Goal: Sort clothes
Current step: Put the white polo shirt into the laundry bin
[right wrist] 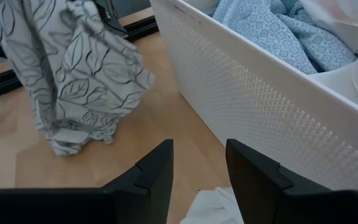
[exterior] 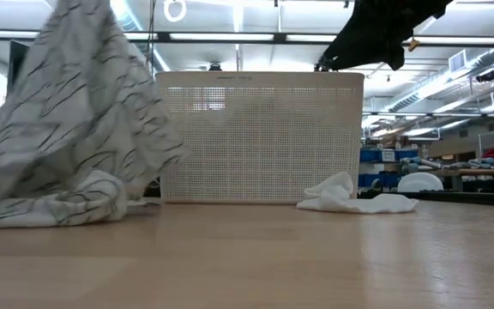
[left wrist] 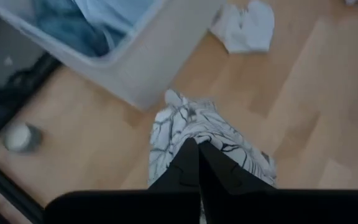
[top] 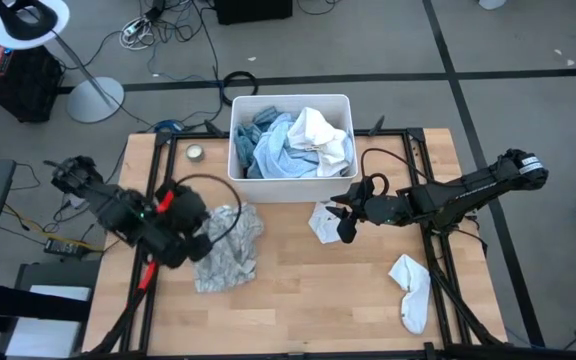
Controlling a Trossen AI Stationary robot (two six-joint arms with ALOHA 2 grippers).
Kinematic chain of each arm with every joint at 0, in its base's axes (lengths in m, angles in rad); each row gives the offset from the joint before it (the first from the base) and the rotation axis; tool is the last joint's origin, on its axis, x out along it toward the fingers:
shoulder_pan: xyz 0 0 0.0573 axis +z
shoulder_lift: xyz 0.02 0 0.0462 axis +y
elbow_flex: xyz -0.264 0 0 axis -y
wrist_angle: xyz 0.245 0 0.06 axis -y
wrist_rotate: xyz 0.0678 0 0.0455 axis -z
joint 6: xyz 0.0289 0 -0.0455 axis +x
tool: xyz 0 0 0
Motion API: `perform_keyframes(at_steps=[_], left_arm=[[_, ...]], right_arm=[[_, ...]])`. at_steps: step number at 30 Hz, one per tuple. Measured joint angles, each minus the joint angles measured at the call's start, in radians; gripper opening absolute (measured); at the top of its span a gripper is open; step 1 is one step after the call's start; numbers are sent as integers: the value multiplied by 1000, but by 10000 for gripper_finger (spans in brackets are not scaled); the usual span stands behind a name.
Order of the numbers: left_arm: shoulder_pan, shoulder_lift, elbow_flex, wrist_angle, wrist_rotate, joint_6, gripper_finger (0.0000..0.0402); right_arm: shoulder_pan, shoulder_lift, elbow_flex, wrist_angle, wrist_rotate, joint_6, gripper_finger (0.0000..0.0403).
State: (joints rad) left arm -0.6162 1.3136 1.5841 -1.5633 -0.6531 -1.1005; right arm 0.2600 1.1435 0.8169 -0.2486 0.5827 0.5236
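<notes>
Near the worktop's left edge: my left gripper is clamped on the white-grey patterned top, fingers pressed together on a pinch of cloth, part lifted, the hem trailing on the wood.
Right gripper: fingers parted with a clear gap, empty, hovering above a small white garment just in front of the tub.
Tub: white, at the middle of the worktop's far edge; light-blue shirts and a white piece heaped inside.
White sock: lies alone toward the near right corner.
Handling, judged: the top is light and limp, drapes and stretches under its own weight; no stiffness to push against.
Grip advice: bunch a fold near the middle; an edge pinch lets cloth drag or slip.
Risk: trailing hem may catch the tub wall.
</notes>
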Motion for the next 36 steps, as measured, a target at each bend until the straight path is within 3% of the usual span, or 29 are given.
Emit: perform_keyframes(at_steps=[9, 18, 29, 36], left_arm=[[166, 0, 178, 15, -76, 253, 0], [359, 1, 343, 195, -101, 574, 0], [570, 2, 455, 568, -101, 968, 0], [671, 15, 460, 991, -107, 1244, 0]], right_arm=[[0, 0, 0, -1, 0, 0, 148], [0, 0, 0, -1, 0, 0, 148], [0, 0, 0, -1, 0, -1, 148], [0, 0, 0, -1, 0, -2, 148]])
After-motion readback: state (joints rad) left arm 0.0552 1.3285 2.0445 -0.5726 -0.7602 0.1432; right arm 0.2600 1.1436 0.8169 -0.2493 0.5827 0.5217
